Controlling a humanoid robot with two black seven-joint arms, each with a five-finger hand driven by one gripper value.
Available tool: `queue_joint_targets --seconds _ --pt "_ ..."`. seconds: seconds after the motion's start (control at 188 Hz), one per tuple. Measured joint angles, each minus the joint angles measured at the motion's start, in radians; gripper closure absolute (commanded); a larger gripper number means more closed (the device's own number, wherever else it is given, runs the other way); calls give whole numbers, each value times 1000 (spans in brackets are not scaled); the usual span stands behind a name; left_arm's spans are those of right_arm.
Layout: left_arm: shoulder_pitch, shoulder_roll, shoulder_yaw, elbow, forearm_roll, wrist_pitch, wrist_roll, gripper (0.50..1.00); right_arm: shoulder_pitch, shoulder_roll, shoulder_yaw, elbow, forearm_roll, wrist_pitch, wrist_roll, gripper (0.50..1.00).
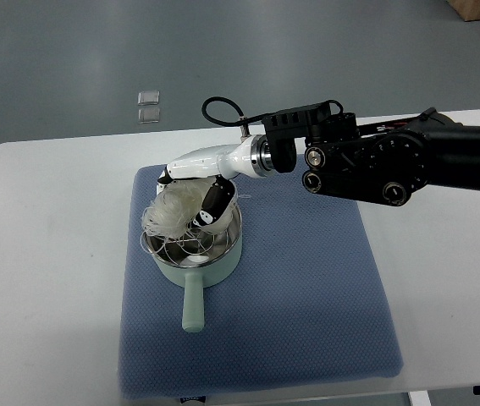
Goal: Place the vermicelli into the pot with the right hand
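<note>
From the top view, the right robot hand (195, 196) reaches in from the right edge and its fingers are curled around a pale bundle of vermicelli (172, 211), held right over the mint-green pot (214, 254). The pot sits on a blue mat (307, 288) on the white surface (45, 254), handle pointing toward the camera. The noodles hang at the pot's left rim, some strands trailing outside, so the drop wants a nudge rightward toward the centre. No left arm shows.
</note>
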Motion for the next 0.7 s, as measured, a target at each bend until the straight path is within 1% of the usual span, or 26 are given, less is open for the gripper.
queue_joint_targets --seconds 0.085,0.398,0.515,0.701 --pt "0 0 0 0 0 0 0 500 -1 -5 0 0 1 0 0 654" --pt "-2 0 2 0 0 0 0 500 16 -40 6 0 2 6 0 654" --pt "-2 0 1 0 0 0 0 500 32 -77 27 -2 39 9 1 654" --pt "-2 0 0 0 0 0 0 500 18 -169 121 -44 200 14 -3 654"
